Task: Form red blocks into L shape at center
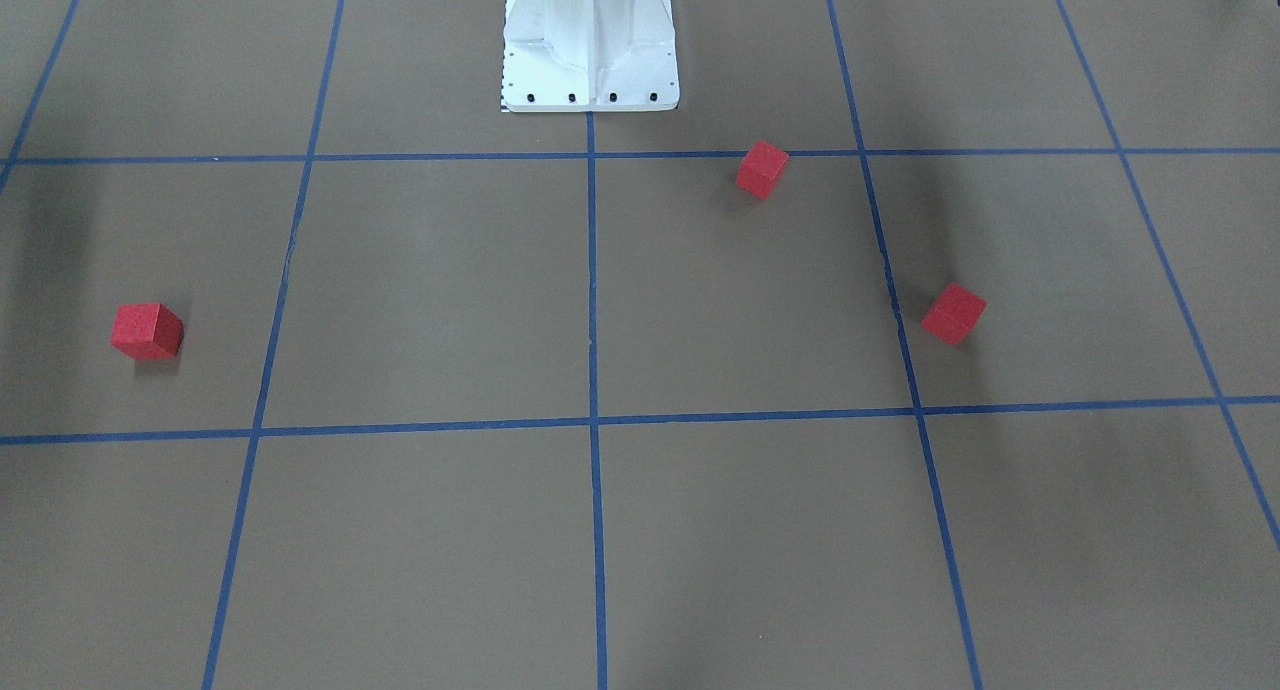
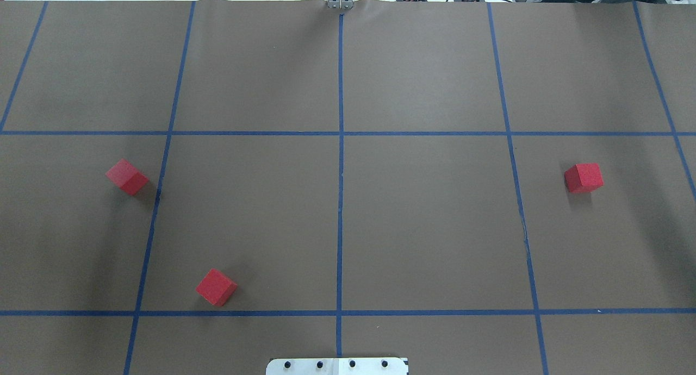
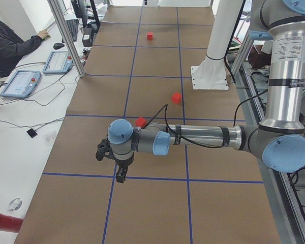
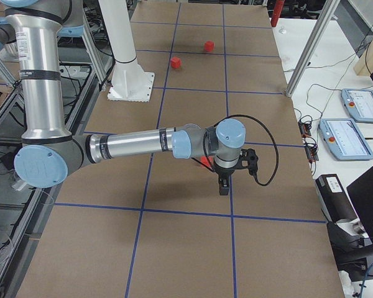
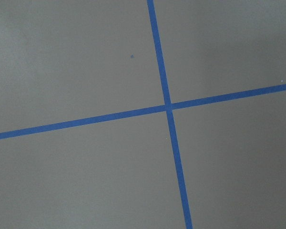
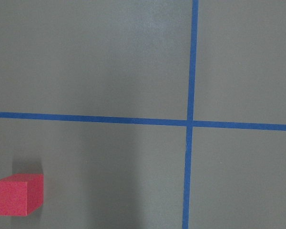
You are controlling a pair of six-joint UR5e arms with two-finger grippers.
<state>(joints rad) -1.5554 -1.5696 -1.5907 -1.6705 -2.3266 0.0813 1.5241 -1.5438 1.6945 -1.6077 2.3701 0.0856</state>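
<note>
**Orientation.** The 3 red blocks (image 2: 126,176) are cubes, so none has a long axis. Each sits flat on 1 face. The left block (image 1: 953,313) is turned roughly diagonal to the blue tape lines (image 2: 341,65). The near block (image 2: 216,287) is also turned diagonal. The right block (image 2: 583,177) lies almost square to the grid, slightly rotated.

**Appearance.** All have plain matte red faces and crisp edges, and each is much smaller than a grid square.

**Location.**
- The left block is on the robot's left, just outside the tape line bounding the square left of centre.
- The near block is inside that square, near the corner toward the robot base (image 2: 337,366) and just short of the cross line.
- The right block is on the robot's right, in the outer square, near its bounding line.
- All 3 lie well apart from each other and from the center crossing (image 2: 341,133).

**Arms.**
- The left arm's forearm reaches level over the brown floor (image 2: 435,228), away from the base. The wrist is bent so the left gripper (image 3: 120,178) points straight down above the floor, near a tape crossing.
- The right arm is posed alike, with the right gripper (image 4: 223,188) pointing straight down. The right block is partly hidden behind its wrist, and in the right wrist view that block sits at lower left, well away from the tape crossing.
- For both grippers, I cannot tell whether the fingers are apart or together, because only the side views show them.
</note>
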